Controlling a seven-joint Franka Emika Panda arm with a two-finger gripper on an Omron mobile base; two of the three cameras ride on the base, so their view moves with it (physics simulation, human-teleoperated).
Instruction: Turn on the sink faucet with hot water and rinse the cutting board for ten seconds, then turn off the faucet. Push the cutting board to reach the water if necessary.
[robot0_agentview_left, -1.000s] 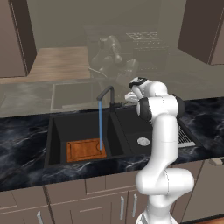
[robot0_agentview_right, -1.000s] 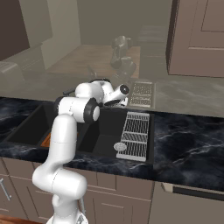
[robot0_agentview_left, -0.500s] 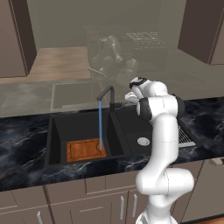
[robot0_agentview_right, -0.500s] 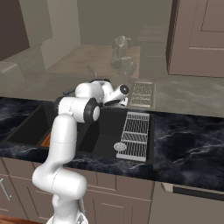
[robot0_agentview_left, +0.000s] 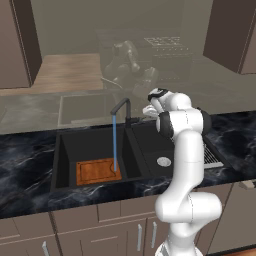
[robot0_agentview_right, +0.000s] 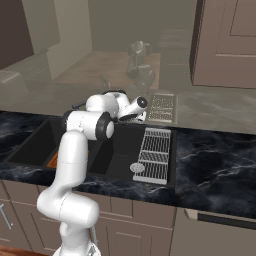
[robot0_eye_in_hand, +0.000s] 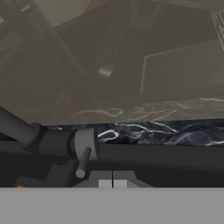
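The black sink faucet (robot0_agentview_left: 121, 107) stands behind the divider of the sink (robot0_agentview_left: 64, 145), its spout over the large left basin. The water (robot0_agentview_left: 114, 145) falls as a thin blue stream onto the right end of the orange-brown cutting board (robot0_agentview_left: 98, 171), which lies flat on the basin floor. My gripper (robot0_agentview_left: 146, 112) hovers just right of the faucet's base, above the shallower basin. In the hand view the gripper (robot0_eye_in_hand: 113, 183) is shut with nothing in it, and the faucet's small lever (robot0_eye_in_hand: 83, 161) stands just left of the fingertips, a small gap away.
A silver wire rack (robot0_agentview_right: 155, 149) lies over the right side of the shallow basin, beside the round drain (robot0_agentview_right: 137, 168). Black marble counter (robot0_agentview_left: 27, 150) runs around the sink. A sliver of the cutting board (robot0_agentview_right: 52, 160) shows behind my arm. Cabinet doors are below.
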